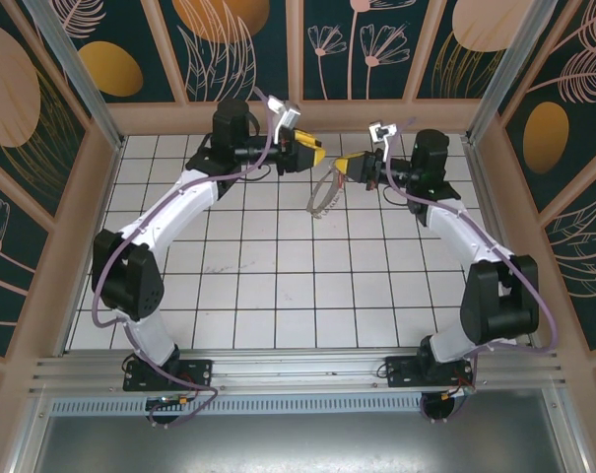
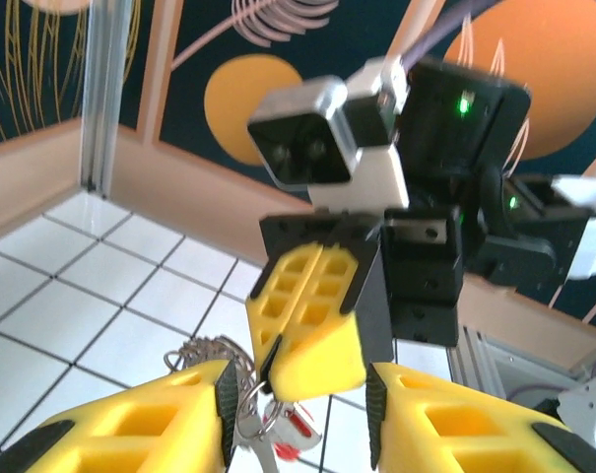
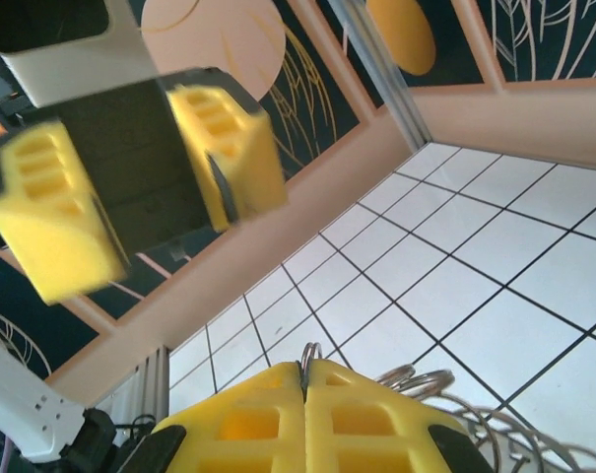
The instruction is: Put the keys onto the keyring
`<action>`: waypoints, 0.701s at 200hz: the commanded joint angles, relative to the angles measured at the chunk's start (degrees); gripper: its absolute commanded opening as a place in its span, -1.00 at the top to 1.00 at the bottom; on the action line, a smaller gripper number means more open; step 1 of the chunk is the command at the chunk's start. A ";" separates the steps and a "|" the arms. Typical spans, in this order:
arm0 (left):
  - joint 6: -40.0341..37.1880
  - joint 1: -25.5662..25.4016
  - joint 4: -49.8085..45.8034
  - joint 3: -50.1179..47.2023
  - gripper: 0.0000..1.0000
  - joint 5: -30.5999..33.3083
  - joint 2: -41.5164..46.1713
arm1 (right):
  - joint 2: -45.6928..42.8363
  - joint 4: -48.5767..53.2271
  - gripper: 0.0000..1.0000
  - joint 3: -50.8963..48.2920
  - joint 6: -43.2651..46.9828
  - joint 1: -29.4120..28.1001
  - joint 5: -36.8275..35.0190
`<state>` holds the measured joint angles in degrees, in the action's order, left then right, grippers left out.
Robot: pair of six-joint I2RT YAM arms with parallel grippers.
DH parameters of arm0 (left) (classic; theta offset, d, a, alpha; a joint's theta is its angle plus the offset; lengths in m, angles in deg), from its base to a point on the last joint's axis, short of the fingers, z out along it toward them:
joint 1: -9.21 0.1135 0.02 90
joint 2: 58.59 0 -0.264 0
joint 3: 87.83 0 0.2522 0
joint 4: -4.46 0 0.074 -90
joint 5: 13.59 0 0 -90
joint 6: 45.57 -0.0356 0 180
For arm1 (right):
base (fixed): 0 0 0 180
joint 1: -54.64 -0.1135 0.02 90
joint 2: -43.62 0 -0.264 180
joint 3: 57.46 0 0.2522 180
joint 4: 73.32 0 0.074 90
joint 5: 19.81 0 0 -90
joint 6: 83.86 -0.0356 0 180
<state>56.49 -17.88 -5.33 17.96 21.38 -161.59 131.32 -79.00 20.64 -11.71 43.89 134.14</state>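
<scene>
In the top view my two grippers meet tip to tip above the far middle of the table. My right gripper is shut on the keyring, whose wire loop pokes up from the seam between its yellow fingers. In the left wrist view the same ring hangs from the right gripper's tip. Silver keys and a red-and-white tag dangle under it, close to my left finger's pad. My left gripper is open, its fingers either side of the right gripper's tip.
A coiled wire cord hangs with the bunch above the white tiled table. Wooden walls and aluminium posts enclose the table. The left gripper fills the upper left of the right wrist view.
</scene>
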 commanded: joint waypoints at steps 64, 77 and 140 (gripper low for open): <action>-4.79 1.56 -6.72 2.88 0.18 -4.81 -4.11 | 5.53 1.12 1.00 6.03 2.73 0.26 7.89; -4.25 1.52 -6.44 3.35 0.17 -5.87 -4.78 | 5.49 -0.11 1.00 5.71 1.74 0.19 8.28; -1.01 1.56 -3.64 3.35 0.20 -9.82 -6.98 | 4.59 -3.93 1.00 4.87 -1.06 0.04 9.00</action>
<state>53.84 -16.59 -11.21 20.39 15.19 -167.23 136.79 -77.82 24.20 -11.21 43.89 140.63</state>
